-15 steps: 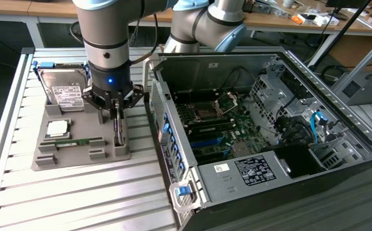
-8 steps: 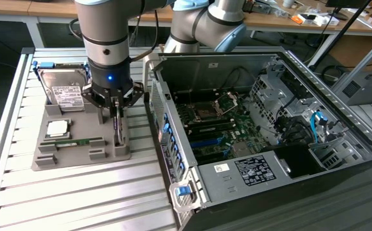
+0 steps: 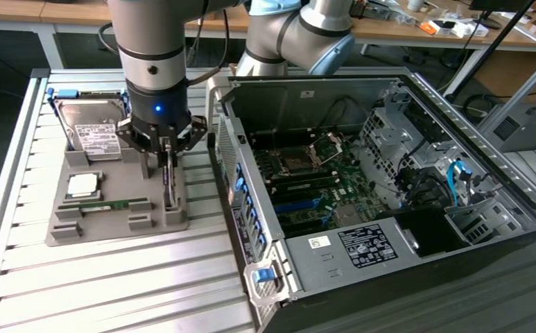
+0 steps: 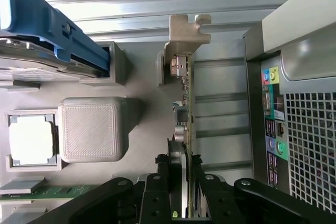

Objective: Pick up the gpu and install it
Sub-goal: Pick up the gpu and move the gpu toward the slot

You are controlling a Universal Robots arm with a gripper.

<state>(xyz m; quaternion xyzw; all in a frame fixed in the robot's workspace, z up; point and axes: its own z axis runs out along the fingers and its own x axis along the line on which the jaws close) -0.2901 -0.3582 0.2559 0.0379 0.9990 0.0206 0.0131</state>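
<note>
Gpu (image 3: 168, 189) stands on edge in a slot of the gray tray (image 3: 110, 232), on the table (image 3: 110, 291) just beside the open pc case (image 3: 295, 97). My end effector (image 3: 168, 161) is right above it, fingers (image 4: 163, 174) clamped on both faces of the card, bracket end clear of them. Hdd (image 3: 96, 135) sits at the tray's far end.

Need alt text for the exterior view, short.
A robot arm's gripper grips the gpu, which stands on edge in a gray holder. An open PC case lies at the exterior view's right; a hard drive also sits in the holder.
</note>
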